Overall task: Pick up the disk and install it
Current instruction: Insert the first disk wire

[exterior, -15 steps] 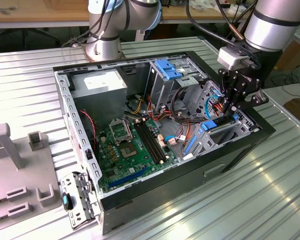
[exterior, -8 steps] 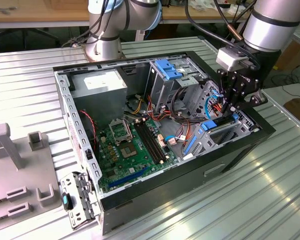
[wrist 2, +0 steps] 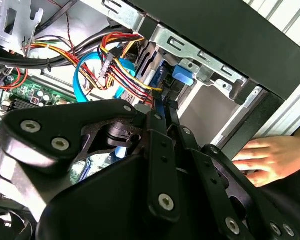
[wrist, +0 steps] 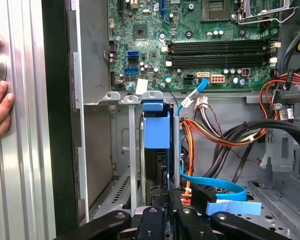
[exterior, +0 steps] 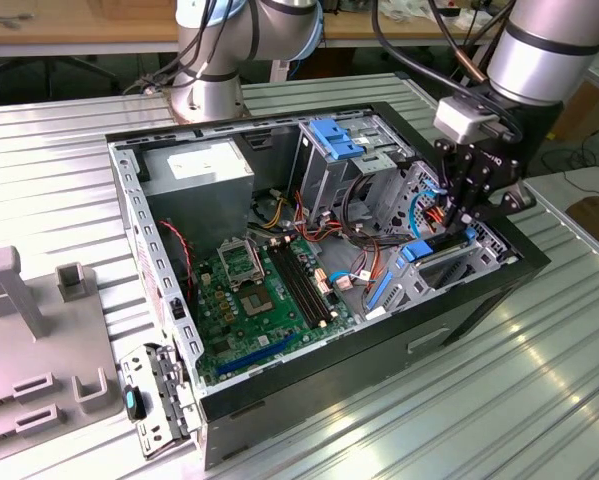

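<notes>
Right up close in the first wrist view is my black gripper (wrist: pixel 166 199), sitting at one end of the disk (wrist: pixel 156 132). The disk stands on its thin edge in a slot of the metal drive cage (wrist: pixel 120 150), at the corner of the computer case (exterior: pixel 329 395) on the exterior view's right. Its long side runs straight away from my gripper toward the green motherboard (wrist: pixel 190 50), with its blue carrier end farthest from me, and I cannot tell if my gripper is squeezing the disk or just resting by it.
</notes>
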Controlling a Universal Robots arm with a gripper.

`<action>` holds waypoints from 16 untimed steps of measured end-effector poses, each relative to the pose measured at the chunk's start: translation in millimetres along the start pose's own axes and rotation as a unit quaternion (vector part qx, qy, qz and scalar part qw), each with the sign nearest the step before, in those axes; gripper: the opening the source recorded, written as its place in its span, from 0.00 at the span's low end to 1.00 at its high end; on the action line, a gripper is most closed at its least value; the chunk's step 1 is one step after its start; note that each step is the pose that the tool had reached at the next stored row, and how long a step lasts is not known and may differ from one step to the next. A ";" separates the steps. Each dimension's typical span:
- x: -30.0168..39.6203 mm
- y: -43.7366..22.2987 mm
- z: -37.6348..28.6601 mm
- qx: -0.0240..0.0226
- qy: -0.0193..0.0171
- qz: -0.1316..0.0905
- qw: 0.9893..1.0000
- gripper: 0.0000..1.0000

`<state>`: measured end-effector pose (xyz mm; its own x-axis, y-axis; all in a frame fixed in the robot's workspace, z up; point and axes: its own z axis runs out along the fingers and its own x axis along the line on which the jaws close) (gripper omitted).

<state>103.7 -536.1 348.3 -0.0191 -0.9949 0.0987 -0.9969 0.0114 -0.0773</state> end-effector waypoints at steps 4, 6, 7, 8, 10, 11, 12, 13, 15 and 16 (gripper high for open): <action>2.2 -0.2 0.2 -0.002 -0.020 0.003 1.000 0.16; 4.3 -0.3 0.5 -0.002 -0.021 0.004 1.000 0.16; 6.7 -0.4 0.7 -0.002 -0.021 0.004 1.000 0.16; 7.5 -0.4 0.7 -0.002 -0.022 0.004 1.000 0.16; 7.5 -0.4 0.8 -0.002 -0.022 0.004 1.000 0.16; 7.5 -0.4 0.8 -0.002 -0.022 0.004 1.000 0.16; 7.5 -0.4 0.9 -0.002 -0.022 0.004 1.000 0.16; 7.5 -0.4 1.0 -0.002 -0.022 0.004 1.000 0.16; 7.5 -0.4 1.5 -0.002 -0.022 0.004 1.000 0.16; 7.5 -0.3 1.9 -0.002 -0.022 0.004 1.000 0.16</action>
<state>104.1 -543.7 347.2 -0.0233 -0.9983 0.0537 -0.9971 0.0194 -0.0737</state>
